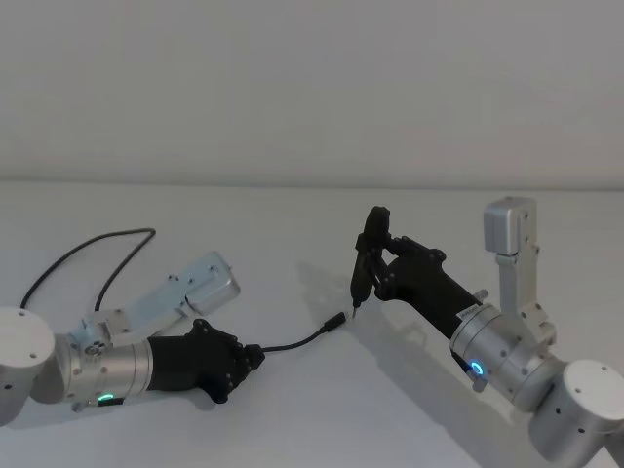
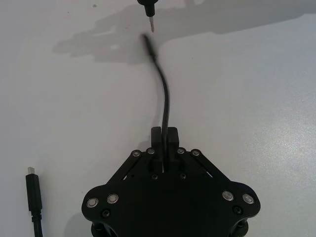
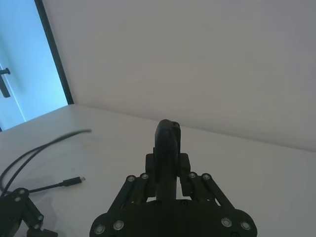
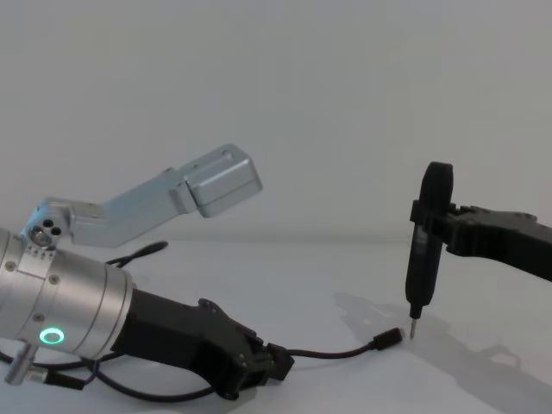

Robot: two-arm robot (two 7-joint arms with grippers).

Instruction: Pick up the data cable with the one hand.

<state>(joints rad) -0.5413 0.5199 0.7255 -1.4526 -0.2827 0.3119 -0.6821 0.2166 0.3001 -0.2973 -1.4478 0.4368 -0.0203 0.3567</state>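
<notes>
White table (image 1: 292,224) w/ data cable (image 1: 297,342), grey wall (image 1: 312,88) behind.

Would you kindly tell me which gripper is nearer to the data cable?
Left. The left gripper is shut on the data cable, back from its plug. The right gripper is apart from it, holding an upright black tool whose tip hangs close beside that plug.

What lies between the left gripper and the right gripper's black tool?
The data cable's free end runs from the left gripper to just short of the right gripper's tool, in head view.
</notes>
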